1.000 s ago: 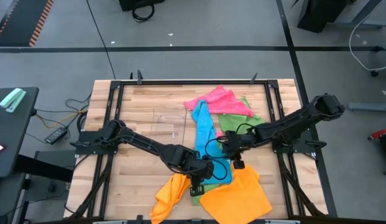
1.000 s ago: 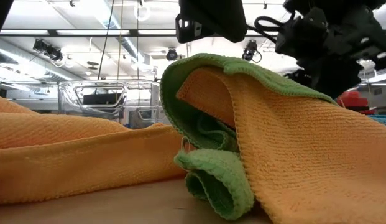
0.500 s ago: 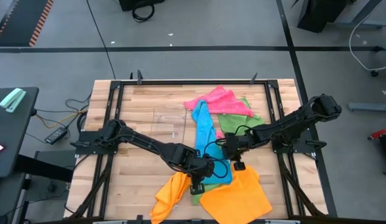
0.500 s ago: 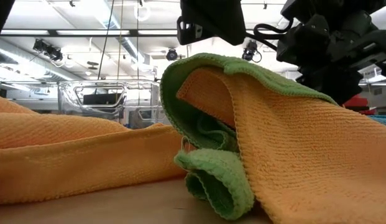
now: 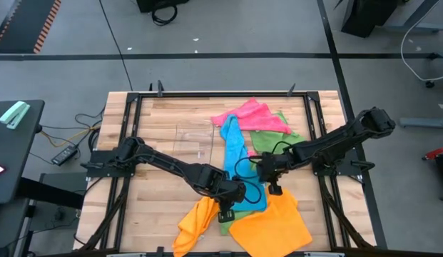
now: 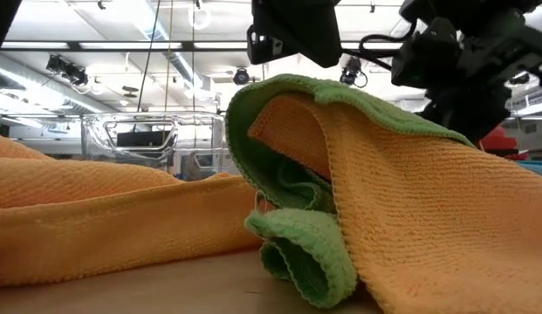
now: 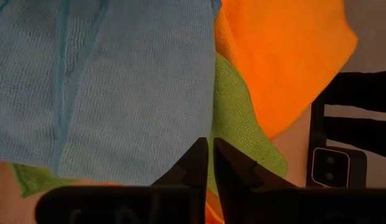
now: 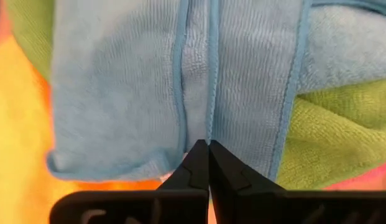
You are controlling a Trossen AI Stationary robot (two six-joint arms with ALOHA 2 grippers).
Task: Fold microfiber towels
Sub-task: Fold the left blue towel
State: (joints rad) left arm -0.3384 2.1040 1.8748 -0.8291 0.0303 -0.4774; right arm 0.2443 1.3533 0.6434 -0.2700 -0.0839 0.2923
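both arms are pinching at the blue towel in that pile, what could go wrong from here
1. The blue towel lies over a green towel and an orange towel; lifting may drag those along.
2. The left gripper sits at the blue-green edge, so it may pinch both layers.
3. The right gripper is shut on a ridge, not a corner, so the towel could lift bunched.

Towels [image 5: 244,153] lie heaped on the table's [image 5: 157,128] right half, overlapping.

Sky-blue towel [image 8: 149,81], orange towel [image 7: 286,56]
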